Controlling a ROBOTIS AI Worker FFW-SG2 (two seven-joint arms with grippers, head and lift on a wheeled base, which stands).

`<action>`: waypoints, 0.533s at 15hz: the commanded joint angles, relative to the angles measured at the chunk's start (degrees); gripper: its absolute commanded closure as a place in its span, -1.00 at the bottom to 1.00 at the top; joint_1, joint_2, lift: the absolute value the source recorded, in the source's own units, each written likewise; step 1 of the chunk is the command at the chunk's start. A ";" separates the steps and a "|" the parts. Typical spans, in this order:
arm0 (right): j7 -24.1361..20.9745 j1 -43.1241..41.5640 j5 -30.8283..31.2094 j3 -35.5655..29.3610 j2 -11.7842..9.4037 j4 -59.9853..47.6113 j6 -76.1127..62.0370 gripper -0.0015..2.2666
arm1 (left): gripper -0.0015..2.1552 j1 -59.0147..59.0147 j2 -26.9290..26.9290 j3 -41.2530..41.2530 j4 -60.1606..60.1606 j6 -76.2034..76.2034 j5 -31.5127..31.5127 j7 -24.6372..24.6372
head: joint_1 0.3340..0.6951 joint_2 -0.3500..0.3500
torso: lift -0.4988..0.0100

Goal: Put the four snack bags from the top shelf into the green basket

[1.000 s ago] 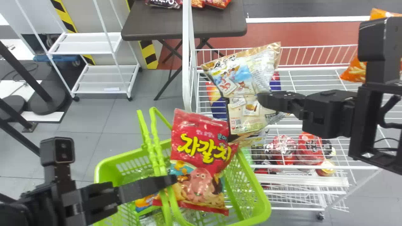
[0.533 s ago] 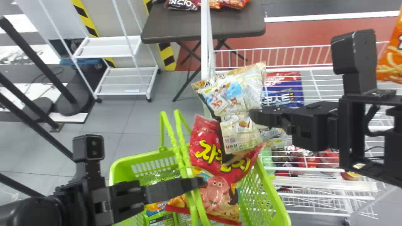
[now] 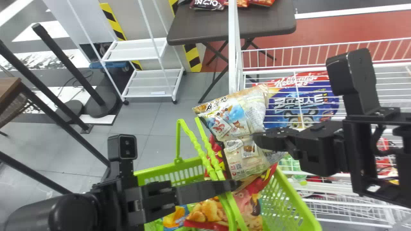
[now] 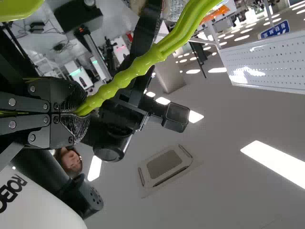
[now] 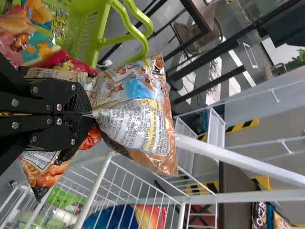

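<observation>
Above the green basket [image 3: 303,202], the right claw [image 3: 258,139] grips the beige snack bag [image 3: 240,160] near its middle; the left claw [image 3: 237,184] is closed on the basket's handles [image 4: 124,78]. The red snack bag [image 3: 247,197] lies in the basket, partly beneath the beige one. For sound placement, the beige bag should probably pass beside the handles, not across them, and sink below the basket's rim before the right claw parts; too early a release might leave it propped on the red bag or snagged on a handle. Compare the views: the right wrist view reveals the film pinched between the claw's tips, a detail masked in the head view, which instead sets the bag against the basket's opening. The left wrist view details the clasp on the handles.
</observation>
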 commanded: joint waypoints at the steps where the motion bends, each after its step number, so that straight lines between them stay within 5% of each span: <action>1: 0.07 0.50 -3.29 -0.32 -0.06 -0.70 0.30 0.99 | 0.99 -0.06 -0.17 -0.02 0.49 0.00 0.17 -0.66 | 1.00 0.84 | 0.95; 8: 0.16 -1.70 -14.10 -3.22 -1.64 -2.46 0.30 0.88 | 0.99 -0.33 -0.25 0.51 1.28 0.00 1.14 -0.66 | 1.00 1.00 | 0.95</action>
